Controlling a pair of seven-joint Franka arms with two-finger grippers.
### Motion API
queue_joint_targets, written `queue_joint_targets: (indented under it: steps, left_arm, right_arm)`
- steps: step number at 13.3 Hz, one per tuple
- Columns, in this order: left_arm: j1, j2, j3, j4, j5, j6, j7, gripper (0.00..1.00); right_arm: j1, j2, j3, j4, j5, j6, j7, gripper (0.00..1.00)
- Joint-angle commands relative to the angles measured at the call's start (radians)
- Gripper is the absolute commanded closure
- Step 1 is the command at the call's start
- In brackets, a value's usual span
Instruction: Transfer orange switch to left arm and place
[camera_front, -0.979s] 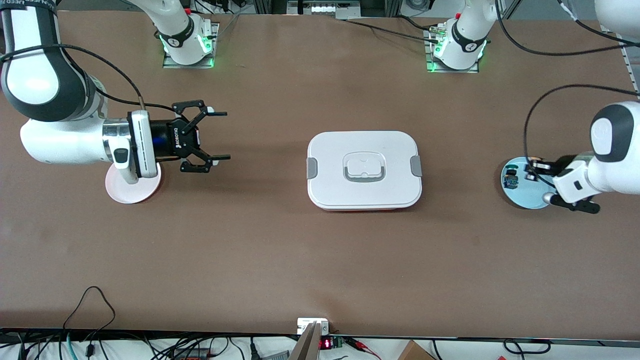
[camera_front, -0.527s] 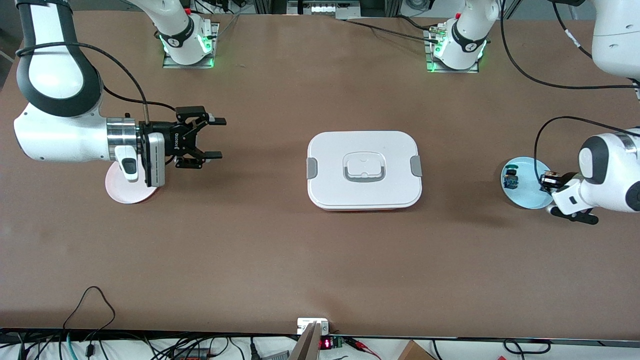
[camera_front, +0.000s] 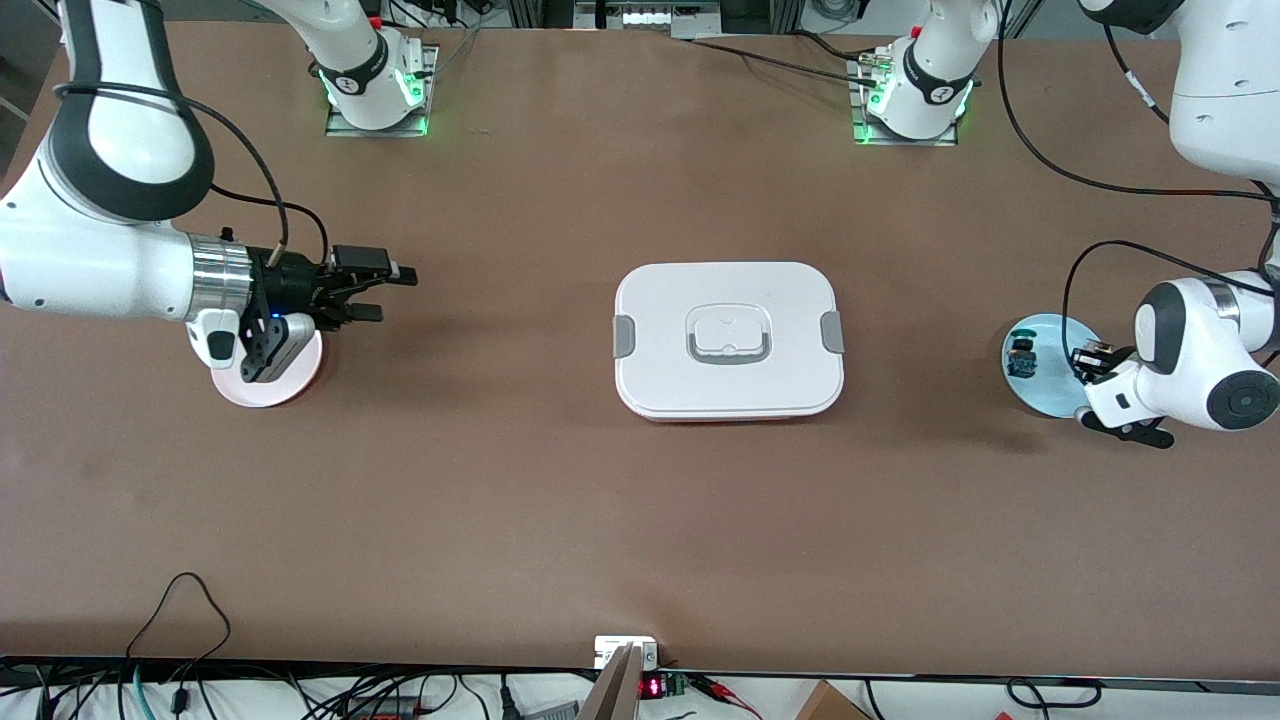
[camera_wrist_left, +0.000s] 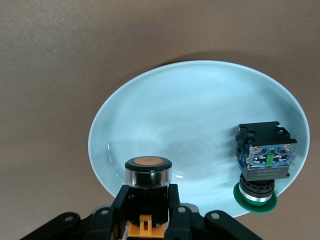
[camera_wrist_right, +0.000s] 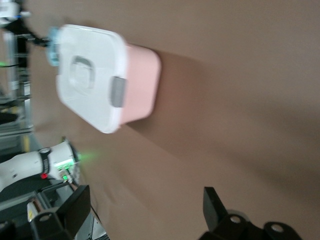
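The orange switch is a small black part with an orange face. My left gripper is shut on it, just over the light blue plate at the left arm's end of the table; from the front this gripper shows at the plate's rim. The white box stands mid-table, lid on, and also appears in the right wrist view. My right gripper hangs open and empty over bare table beside a pink plate, pointing toward the box, its jaws wide apart.
A second small black part with blue markings and a green end lies on the blue plate. Both arm bases stand along the table edge farthest from the front camera. Cables run along the nearest edge.
My left gripper has come down at the blue plate's rim with the switch in it. The right wrist has turned and its gripper has pulled back toward the pink plate, staying open.
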Motion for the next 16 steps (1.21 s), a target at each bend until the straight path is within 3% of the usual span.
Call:
queue_joint_targets:
  steps: [1,4,6,7,8,10,11,13,14,16]
  left_arm:
    - [0.005,0.011,-0.006,-0.006,0.029,0.015,-0.004,0.91]
    - [0.014,0.022,-0.006,0.0,0.029,0.033,0.013,0.75]
    - [0.016,0.011,-0.007,0.01,0.029,0.022,0.014,0.45]
    - [0.016,0.004,-0.009,0.026,0.029,0.021,0.014,0.14]
    - [0.016,-0.004,-0.012,0.055,0.026,0.009,0.028,0.0]
    - [0.016,-0.018,-0.018,0.171,0.012,-0.1,0.054,0.0]
    - [0.007,-0.021,-0.021,0.247,0.009,-0.153,0.054,0.0]
    - [-0.003,-0.03,-0.021,0.356,-0.101,-0.208,0.054,0.0]
    - [-0.001,-0.039,-0.02,0.385,-0.171,-0.208,0.056,0.0]
    - [-0.006,-0.068,-0.035,0.395,-0.217,-0.206,0.056,0.0]
  right_arm:
    - [0.003,-0.018,0.001,0.054,-0.237,-0.056,0.195,0.0]
    - [0.002,-0.015,0.001,0.149,-0.492,-0.222,0.282,0.0]
    - [-0.003,-0.009,0.002,0.235,-0.641,-0.319,0.28,0.0]
    - [-0.003,-0.011,0.004,0.274,-0.723,-0.358,0.274,0.0]
    - [-0.002,-0.018,0.01,0.301,-0.806,-0.367,0.265,0.0]
    - [-0.03,-0.021,0.008,0.361,-0.841,-0.317,0.268,0.0]
    - [-0.064,-0.025,0.014,0.363,-0.818,-0.244,0.268,0.0]
    - [-0.131,-0.038,0.014,0.337,-0.707,-0.225,0.288,0.0]
    - [-0.158,-0.04,0.014,0.322,-0.665,-0.219,0.285,0.0]
    - [-0.144,-0.038,0.013,0.306,-0.671,-0.219,0.286,0.0]
